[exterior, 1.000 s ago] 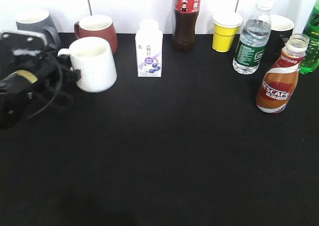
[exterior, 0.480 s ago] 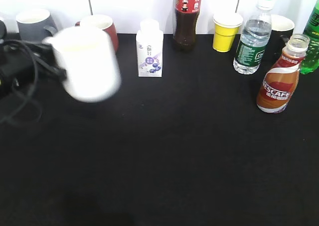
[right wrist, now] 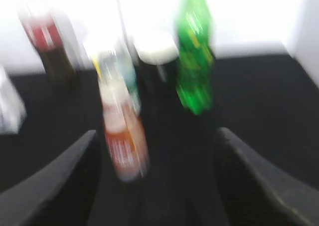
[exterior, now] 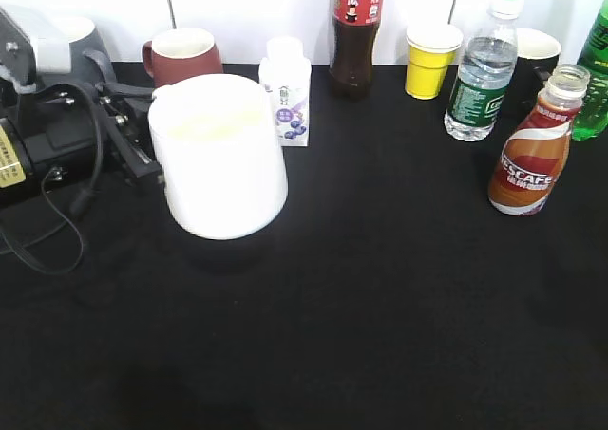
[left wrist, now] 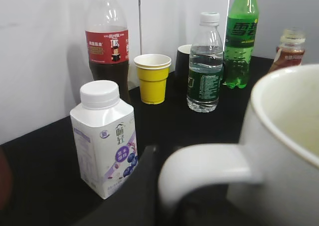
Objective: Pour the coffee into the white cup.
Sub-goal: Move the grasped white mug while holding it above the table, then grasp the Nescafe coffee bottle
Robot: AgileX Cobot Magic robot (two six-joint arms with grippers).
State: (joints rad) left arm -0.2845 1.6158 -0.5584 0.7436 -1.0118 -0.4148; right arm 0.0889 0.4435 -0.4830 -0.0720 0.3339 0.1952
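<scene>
Exterior view: left pincer clamps the big white ceramic mug by its handle, lifted off the black worktop. Right pincer spread wide, nearing the swirled-wrap Nescafe coffee bottle; crowded neighbours risk a knock.

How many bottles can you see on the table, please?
4: the cola bottle at the back centre, the water bottle to its right, the green bottle at the right edge, and the coffee in front.

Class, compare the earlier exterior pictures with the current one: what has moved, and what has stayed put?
The left gripper, shut on the white cup's handle, has carried it rightward and nearer the camera. The coffee, milk carton and other drinks stayed put.
</scene>
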